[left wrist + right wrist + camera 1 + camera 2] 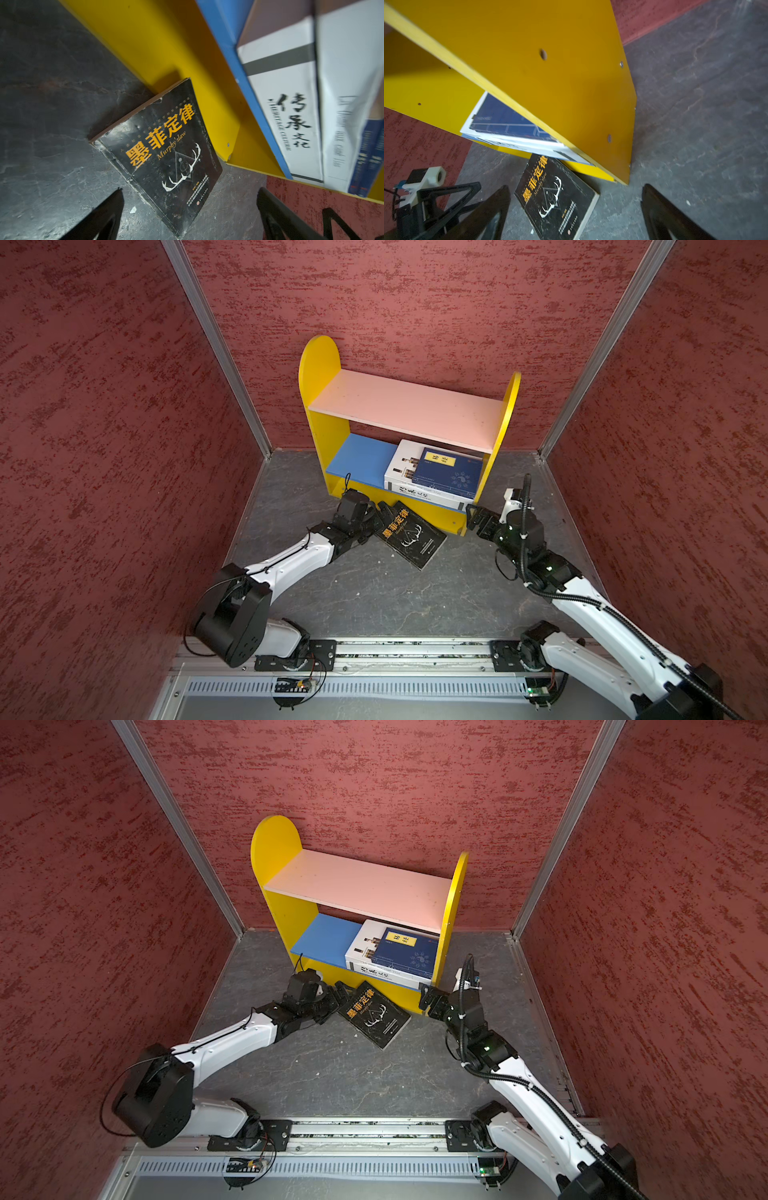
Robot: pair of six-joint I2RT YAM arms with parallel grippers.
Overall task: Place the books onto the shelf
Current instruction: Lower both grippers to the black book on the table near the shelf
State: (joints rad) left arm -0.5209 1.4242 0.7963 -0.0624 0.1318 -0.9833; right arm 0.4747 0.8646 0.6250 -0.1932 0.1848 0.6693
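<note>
Left gripper (381,509), jaws apart and empty, must next clamp the black orange-lettered paperback (411,535) at the yellow-sided shelf's (318,373) six o'clock.

Yellow sides were noted on the shelf (318,377); upper board (407,406) pale pink, lower board (359,456) blue. At frame centre, the black book (409,533) was marked w/ orange chars & white antlers. Walls (104,448) were mottled red.

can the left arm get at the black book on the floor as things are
Probably yes: the left end effector sits open right beside the black book, with nothing between them. It leans against the shelf's yellow base, so gripping its edge may be awkward.
</note>
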